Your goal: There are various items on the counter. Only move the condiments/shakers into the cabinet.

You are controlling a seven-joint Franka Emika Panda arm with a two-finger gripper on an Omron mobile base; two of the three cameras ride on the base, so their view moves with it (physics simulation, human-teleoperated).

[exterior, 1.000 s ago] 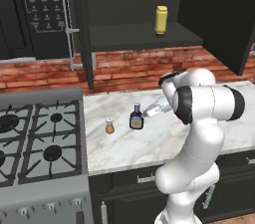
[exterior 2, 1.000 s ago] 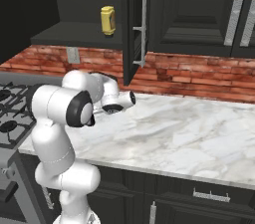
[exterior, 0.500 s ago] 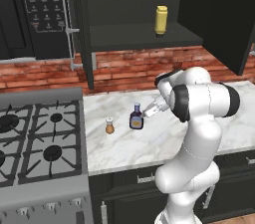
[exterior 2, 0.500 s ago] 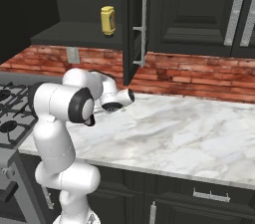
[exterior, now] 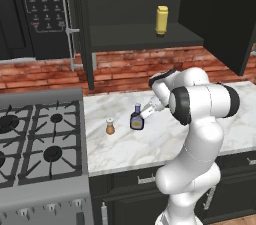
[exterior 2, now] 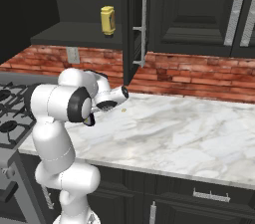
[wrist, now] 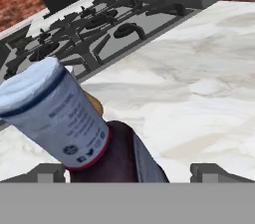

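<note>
Marble countertop (exterior: pixel 130 144) beside the stove (exterior: pixel 40 139), dark cabinet (exterior: pixel 145 36) above.
End effector (wrist: pixel 127 173) spread wide astride the sauce bottle (exterior: pixel 137 119); shaker (exterior: pixel 110 127) nearby; yellow bottle (exterior: pixel 161 20) on the cabinet shelf.

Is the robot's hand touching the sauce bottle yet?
Apart. In the hand view the sauce bottle sits between the open gripper's fingertips, with a gap showing on each side. It stands on the counter.
</note>
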